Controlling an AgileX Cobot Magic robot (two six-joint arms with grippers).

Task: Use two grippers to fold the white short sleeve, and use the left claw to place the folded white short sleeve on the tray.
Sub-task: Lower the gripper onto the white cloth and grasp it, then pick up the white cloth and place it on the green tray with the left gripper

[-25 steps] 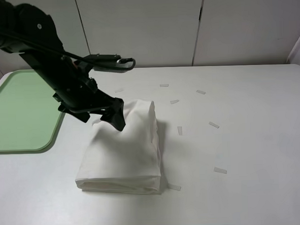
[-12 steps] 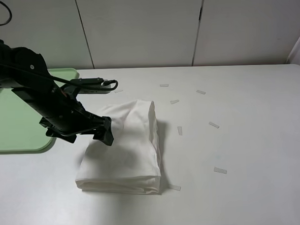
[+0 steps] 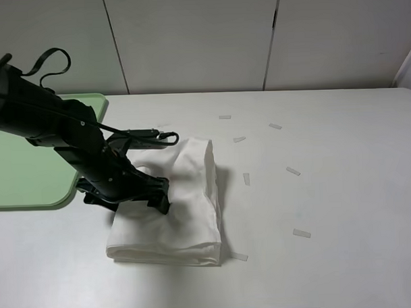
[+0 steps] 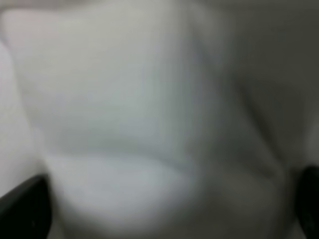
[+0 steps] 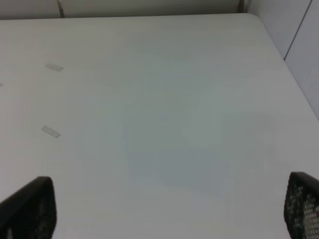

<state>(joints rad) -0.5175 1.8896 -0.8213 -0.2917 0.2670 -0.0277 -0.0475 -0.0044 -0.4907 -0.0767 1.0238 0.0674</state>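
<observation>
We are seeing small white paper strips (image 3: 293, 171) lying scattered over the white table (image 3: 342, 190), and pale cabinet panels (image 3: 195, 39) standing behind it.

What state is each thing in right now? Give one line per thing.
Shirt: folded, on the table, not on the tray.
Tray: nothing on the part in view.
Left tool: open, low over the shirt.
Right tool: open over bare table.
Paper strips: lying scattered.

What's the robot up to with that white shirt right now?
Left gripper open, low at the folded white short sleeve. Right gripper open over bare table, holding nothing. Tray waiting at left; paper strips lie clear of the route.
</observation>
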